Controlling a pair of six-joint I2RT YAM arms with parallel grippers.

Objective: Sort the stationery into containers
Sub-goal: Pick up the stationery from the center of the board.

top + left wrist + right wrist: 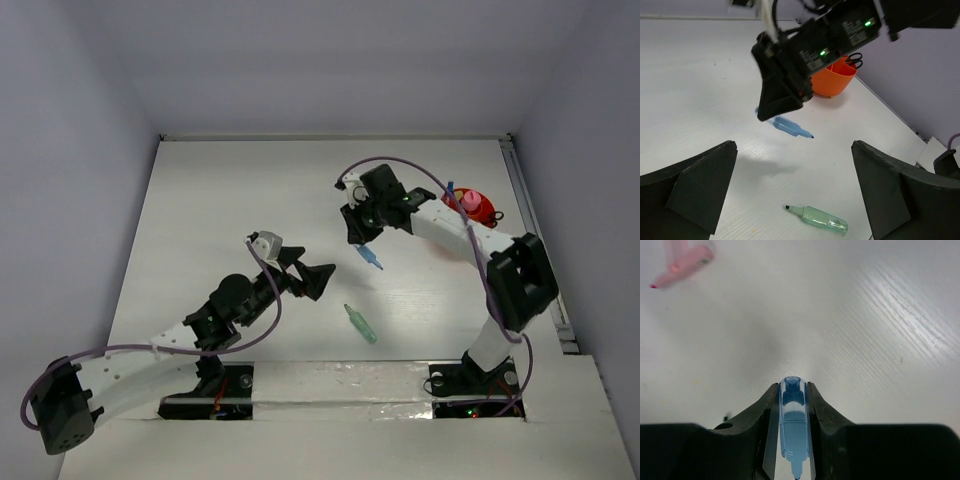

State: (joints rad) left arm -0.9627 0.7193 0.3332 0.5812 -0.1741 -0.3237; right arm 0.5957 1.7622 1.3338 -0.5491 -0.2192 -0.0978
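My right gripper (361, 242) is shut on a blue marker (371, 258) and holds it a little above the table, tip pointing toward the near side. The right wrist view shows the marker (792, 422) pinched between the fingers. My left gripper (309, 268) is open and empty, just left of the blue marker. A green marker (361, 323) lies on the table in front of it, also in the left wrist view (822, 220). The orange bowl (478, 208) stands at the right, holding black-handled scissors (855, 59) and pink and blue items.
A blurred pink marker (684, 266) lies on the table at the top left of the right wrist view. A metal rail (535, 230) runs along the table's right edge. Grey walls close in the table on three sides.
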